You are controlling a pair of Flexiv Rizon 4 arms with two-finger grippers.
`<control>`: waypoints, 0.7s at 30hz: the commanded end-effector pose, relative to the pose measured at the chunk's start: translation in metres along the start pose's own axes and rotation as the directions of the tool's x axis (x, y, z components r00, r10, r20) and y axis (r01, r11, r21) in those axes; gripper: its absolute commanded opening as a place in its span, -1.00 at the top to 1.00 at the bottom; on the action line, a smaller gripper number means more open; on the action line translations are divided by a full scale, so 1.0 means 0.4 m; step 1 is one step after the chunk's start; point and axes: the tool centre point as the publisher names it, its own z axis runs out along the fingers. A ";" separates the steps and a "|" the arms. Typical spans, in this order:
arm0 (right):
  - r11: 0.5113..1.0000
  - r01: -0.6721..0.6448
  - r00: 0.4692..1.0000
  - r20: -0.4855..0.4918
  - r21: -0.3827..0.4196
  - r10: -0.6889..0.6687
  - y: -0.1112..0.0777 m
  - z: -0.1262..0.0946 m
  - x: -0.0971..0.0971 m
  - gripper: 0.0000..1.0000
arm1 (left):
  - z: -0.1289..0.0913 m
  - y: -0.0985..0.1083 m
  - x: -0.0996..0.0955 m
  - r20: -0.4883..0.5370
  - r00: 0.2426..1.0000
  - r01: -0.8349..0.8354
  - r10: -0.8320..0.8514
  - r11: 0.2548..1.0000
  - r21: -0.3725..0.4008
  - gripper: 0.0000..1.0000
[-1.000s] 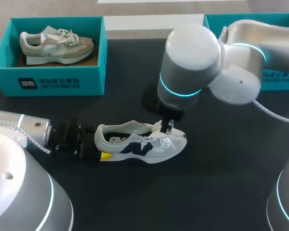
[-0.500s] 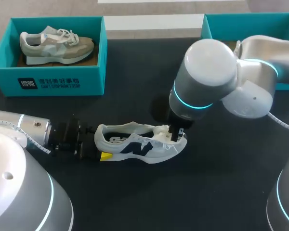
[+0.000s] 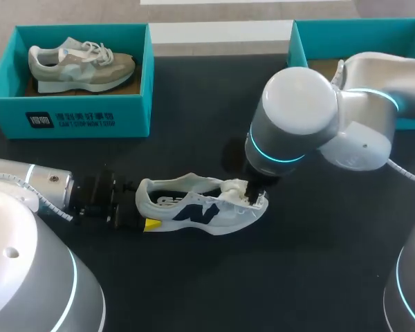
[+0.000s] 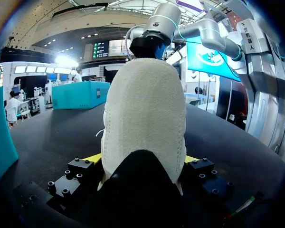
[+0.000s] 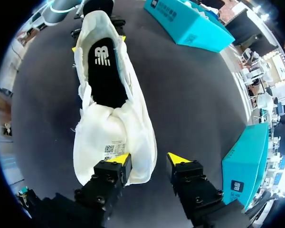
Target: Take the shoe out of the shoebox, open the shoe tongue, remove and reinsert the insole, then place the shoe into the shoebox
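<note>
A white shoe [image 3: 200, 206] with a navy logo lies on its sole on the dark table, toe to the right. My left gripper [image 3: 142, 223] holds its heel; in the left wrist view the heel [image 4: 145, 123] fills the gap between both fingers of the left gripper [image 4: 142, 161]. My right gripper [image 3: 252, 194] hovers over the toe, open. In the right wrist view the right gripper [image 5: 148, 160] has one fingertip [image 5: 118, 160] over the toe and bare table in the gap. The tongue [image 5: 111, 137] lies folded forward over the toe, label up. The black insole [image 5: 104, 66] shows inside.
A teal shoebox [image 3: 69, 117] at the back left holds a beige shoe [image 3: 83, 59]. A second teal shoebox [image 3: 311, 41] stands at the back right, partly behind my right arm. Bare table lies in front of the white shoe.
My right gripper has moved toward the toe, drawing the tongue forward, and its fingers have parted and let the tongue go. The left arm and the shoe's heel have stayed put.
</note>
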 end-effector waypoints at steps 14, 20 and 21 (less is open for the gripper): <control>1.000 -0.013 0.996 0.092 -0.021 0.015 0.049 -0.150 -0.022 -1.00 | 0.007 0.018 -0.005 -0.003 1.000 0.000 0.000 1.000 -0.002 1.00; 0.998 0.060 0.996 0.068 -0.034 -0.058 0.099 -0.182 -0.018 -1.00 | 0.007 0.018 -0.005 -0.003 1.000 0.000 0.000 1.000 -0.002 1.00; 0.997 0.071 0.996 0.063 -0.036 -0.069 0.110 -0.185 -0.017 -1.00 | 0.007 0.018 -0.005 -0.003 1.000 0.000 0.000 1.000 -0.002 1.00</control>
